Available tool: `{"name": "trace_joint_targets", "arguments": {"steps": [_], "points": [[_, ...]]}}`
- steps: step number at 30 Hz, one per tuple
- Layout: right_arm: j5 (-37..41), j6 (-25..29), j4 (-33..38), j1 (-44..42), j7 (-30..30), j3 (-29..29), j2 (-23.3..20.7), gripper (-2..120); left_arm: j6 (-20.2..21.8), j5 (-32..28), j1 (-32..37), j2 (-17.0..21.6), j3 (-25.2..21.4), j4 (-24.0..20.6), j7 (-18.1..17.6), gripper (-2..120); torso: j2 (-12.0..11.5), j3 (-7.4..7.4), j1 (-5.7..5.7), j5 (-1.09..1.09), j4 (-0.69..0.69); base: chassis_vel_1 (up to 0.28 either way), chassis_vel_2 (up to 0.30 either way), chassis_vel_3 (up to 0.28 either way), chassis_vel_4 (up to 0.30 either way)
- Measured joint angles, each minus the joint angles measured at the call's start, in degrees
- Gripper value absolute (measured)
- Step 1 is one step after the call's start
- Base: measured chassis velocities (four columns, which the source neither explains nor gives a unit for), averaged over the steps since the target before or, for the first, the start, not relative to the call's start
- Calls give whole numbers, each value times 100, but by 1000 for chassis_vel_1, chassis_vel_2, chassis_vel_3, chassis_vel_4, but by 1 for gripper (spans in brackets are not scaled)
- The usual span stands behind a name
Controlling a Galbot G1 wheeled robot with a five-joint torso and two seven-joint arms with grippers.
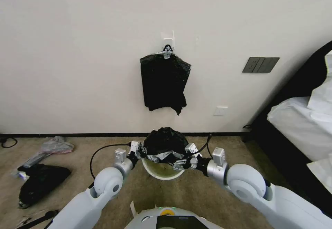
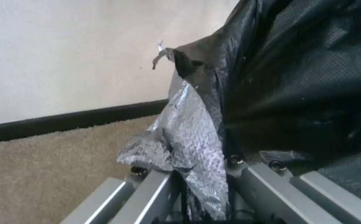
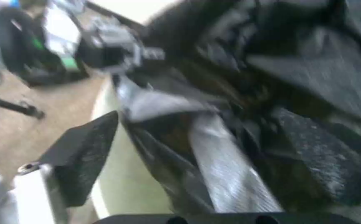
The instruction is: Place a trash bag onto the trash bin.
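The task stood well along but unfinished: the trash bag was bunched in a dark mound over the far half of the trash bin, which stood on the carpet near the wall, while the near part of the cream rim was bare and the pale inside was open to view. By this judgement the bag's mouth was yet to be spread around the whole rim. The left tool was at the bin's left edge, closed on a silvery fold of the bag that ran between its fingers. The right tool was at the bin's right side, its pads set apart with bag film lying between them
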Motion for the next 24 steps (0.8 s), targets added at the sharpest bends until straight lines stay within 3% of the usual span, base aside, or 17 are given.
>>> {"name": "trace_joint_targets", "arguments": {"steps": [11, 20, 21, 24], "points": [[-139, 40, -94, 56, -47, -71, -203, 50, 11, 16, -8, 5, 16, -23, 34, 0, 0, 0, 0, 0, -1, 0, 0, 0, 0], [-271, 87, -65, 53, -48, -122, -293, 25, 46, 15, -11, -15, 17, -29, 18, 0, 0, 0, 0, -1, -1, 0, 0, 0, 0], [-350, 119, -54, 48, -52, -141, -311, 16, 96, -68, -12, -20, 17, -54, -43, 0, 0, 0, 0, -1, -1, 0, 0, 0, 0], [-519, 202, -54, 14, -64, -183, -354, 6, 193, -228, -12, -22, 9, -94, -129, 0, 0, 0, 0, -1, -1, 0, 0, 0, 0]]}}
